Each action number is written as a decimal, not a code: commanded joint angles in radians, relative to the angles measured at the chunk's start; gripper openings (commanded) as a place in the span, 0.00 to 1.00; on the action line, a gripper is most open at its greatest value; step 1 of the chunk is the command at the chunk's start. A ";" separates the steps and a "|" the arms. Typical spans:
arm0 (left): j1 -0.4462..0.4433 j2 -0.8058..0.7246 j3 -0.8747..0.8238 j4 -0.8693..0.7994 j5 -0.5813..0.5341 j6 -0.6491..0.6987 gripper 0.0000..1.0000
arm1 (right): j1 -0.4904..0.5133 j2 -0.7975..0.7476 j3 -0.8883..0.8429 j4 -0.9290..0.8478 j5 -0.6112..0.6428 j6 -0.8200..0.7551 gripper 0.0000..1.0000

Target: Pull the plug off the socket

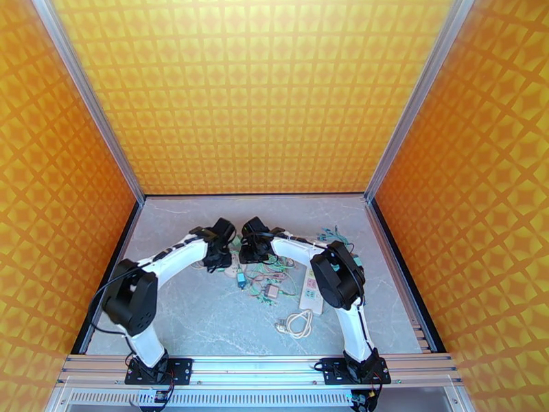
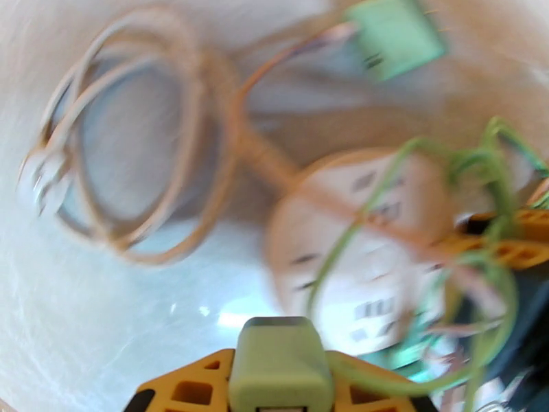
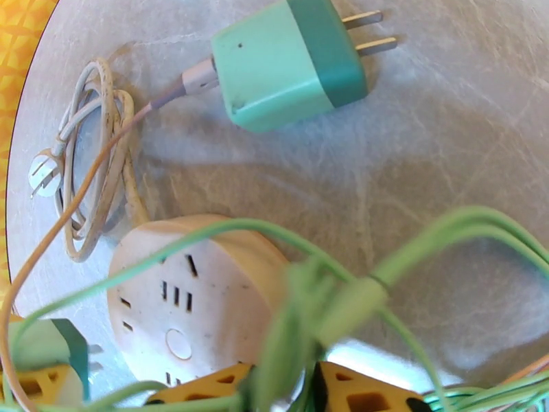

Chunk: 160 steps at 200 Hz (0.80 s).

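Plug [image 2: 278, 348] clamped in left pincer [image 2: 278, 389], apparently free of socket [image 3: 185, 307]. Right pincer [image 3: 281, 396] straddles green cables [image 3: 346, 303], grip unclear. Next move: lift plug clear without snagging.

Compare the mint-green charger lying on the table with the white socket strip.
Colour: the charger is two-tone mint and teal; the socket strip is white. Shape: the charger is boxy with two bare prongs; the socket strip's visible end is rounded, with slots in its face. Only the socket strip has green cables across it. Both lie on the grey table.
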<state>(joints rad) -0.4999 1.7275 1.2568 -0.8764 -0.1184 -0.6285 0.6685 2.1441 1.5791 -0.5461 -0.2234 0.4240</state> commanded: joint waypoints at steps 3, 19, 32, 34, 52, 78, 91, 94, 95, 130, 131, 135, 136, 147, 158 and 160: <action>0.024 -0.068 -0.050 -0.117 -0.124 -0.023 0.01 | 0.006 0.039 -0.063 -0.125 0.086 -0.027 0.34; 0.022 -0.057 -0.078 -0.137 -0.137 -0.009 0.04 | 0.007 -0.014 -0.072 -0.079 0.060 -0.045 0.37; 0.023 -0.049 -0.093 -0.133 -0.138 -0.003 0.04 | 0.006 -0.079 -0.098 -0.023 0.046 -0.048 0.44; 0.023 -0.047 -0.094 -0.132 -0.138 -0.002 0.04 | 0.006 -0.091 -0.104 -0.011 0.044 -0.046 0.45; 0.018 -0.029 -0.087 -0.139 -0.160 -0.008 0.05 | 0.006 -0.206 -0.159 0.080 0.053 -0.040 0.53; -0.003 0.013 -0.065 -0.148 -0.189 -0.004 0.14 | 0.005 -0.340 -0.218 0.123 0.117 -0.043 0.72; -0.022 0.036 -0.053 -0.150 -0.193 0.005 0.27 | 0.004 -0.402 -0.253 0.124 0.172 -0.044 0.79; -0.024 0.041 -0.051 -0.149 -0.192 0.005 0.30 | 0.005 -0.416 -0.262 0.124 0.190 -0.044 0.80; -0.025 0.042 -0.050 -0.148 -0.192 0.004 0.30 | 0.004 -0.421 -0.263 0.124 0.195 -0.044 0.81; -0.059 0.033 -0.041 -0.135 -0.171 0.015 0.78 | -0.016 -0.602 -0.406 0.123 0.418 -0.014 0.95; -0.059 0.028 -0.041 -0.134 -0.169 0.016 0.78 | -0.017 -0.608 -0.409 0.123 0.426 -0.013 0.96; -0.059 0.019 -0.041 -0.129 -0.156 0.017 0.82 | -0.020 -0.628 -0.426 0.123 0.457 -0.009 0.98; -0.059 0.017 -0.041 -0.129 -0.153 0.017 0.83 | -0.021 -0.631 -0.428 0.122 0.463 -0.007 0.98; -0.059 -0.023 -0.041 -0.117 -0.113 0.024 0.91 | -0.034 -0.690 -0.468 0.117 0.533 -0.002 0.98; -0.057 -0.077 -0.046 -0.102 -0.079 0.025 1.00 | -0.049 -0.743 -0.504 0.110 0.611 0.004 0.98; -0.056 -0.092 -0.045 -0.099 -0.074 0.024 0.99 | -0.051 -0.752 -0.511 0.108 0.623 0.004 0.99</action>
<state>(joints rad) -0.5579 1.7515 1.1866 -0.9909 -0.2584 -0.6079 0.6441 1.4822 1.1408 -0.4232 0.1604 0.4042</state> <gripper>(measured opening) 0.939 0.984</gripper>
